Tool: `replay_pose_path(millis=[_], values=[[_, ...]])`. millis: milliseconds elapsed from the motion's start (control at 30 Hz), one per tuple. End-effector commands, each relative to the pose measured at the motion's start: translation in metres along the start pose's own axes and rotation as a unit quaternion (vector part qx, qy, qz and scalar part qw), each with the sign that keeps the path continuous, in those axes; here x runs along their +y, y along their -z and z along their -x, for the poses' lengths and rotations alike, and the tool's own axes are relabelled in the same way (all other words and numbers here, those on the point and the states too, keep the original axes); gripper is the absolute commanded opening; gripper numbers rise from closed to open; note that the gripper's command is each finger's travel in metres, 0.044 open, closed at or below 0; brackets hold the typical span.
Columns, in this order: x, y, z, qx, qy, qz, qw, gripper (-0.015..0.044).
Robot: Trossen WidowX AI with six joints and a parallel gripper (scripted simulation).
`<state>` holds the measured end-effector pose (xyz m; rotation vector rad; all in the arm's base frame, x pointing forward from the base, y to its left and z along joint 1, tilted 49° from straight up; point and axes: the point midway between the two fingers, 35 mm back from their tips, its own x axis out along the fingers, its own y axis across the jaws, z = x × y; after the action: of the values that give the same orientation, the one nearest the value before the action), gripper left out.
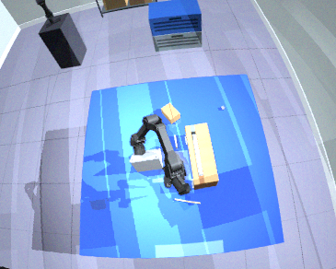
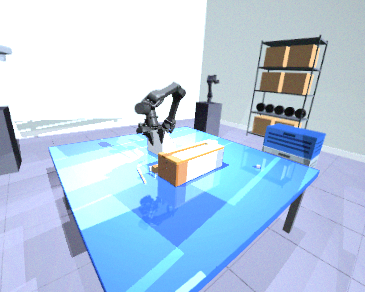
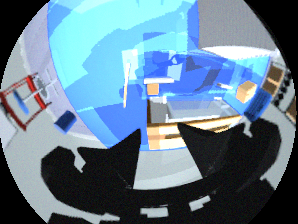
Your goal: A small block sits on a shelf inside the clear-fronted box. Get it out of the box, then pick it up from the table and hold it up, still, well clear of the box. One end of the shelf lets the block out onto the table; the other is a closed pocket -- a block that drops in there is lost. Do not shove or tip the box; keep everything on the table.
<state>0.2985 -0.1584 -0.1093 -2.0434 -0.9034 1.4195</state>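
Observation:
The long orange box (image 1: 205, 161) (image 2: 170, 167) lies on the blue table (image 1: 127, 221) (image 2: 113, 225), with a pale strip along its clear side. I cannot make out the small block in any view. My gripper (image 1: 182, 186) (image 3: 159, 128) is open and empty, high over the table by the box's near end, at its outer corner. In the wrist view the dark fingers frame part of the orange box (image 3: 246, 92), with its clear front beyond them. A thin white stick (image 1: 187, 201) (image 2: 141, 175) lies flat on the table just past the gripper.
A small orange carton (image 1: 170, 112) lies behind the arm. The arm's grey base block (image 1: 145, 162) (image 2: 155, 145) stands left of the box. A tiny white thing (image 1: 222, 108) (image 2: 258, 165) lies far back on the table. A blue crate (image 1: 175, 25) (image 2: 293, 144) stands off the table.

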Motion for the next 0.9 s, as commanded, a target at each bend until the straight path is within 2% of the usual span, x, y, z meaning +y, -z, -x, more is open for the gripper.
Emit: replay_pose_path(millis=[0,167,367,867], values=[[0.001,0.002,0.002,0.009,0.002,-0.043,0.999,0.0285],[0.002,-0.001,-0.008,0.009,0.002,-0.043,0.999,0.0285],[-0.006,-0.032,-0.084,0.01,0.003,-0.042,0.999,0.0285],[-0.006,-0.036,-0.094,0.01,0.003,-0.042,0.999,0.0285]])
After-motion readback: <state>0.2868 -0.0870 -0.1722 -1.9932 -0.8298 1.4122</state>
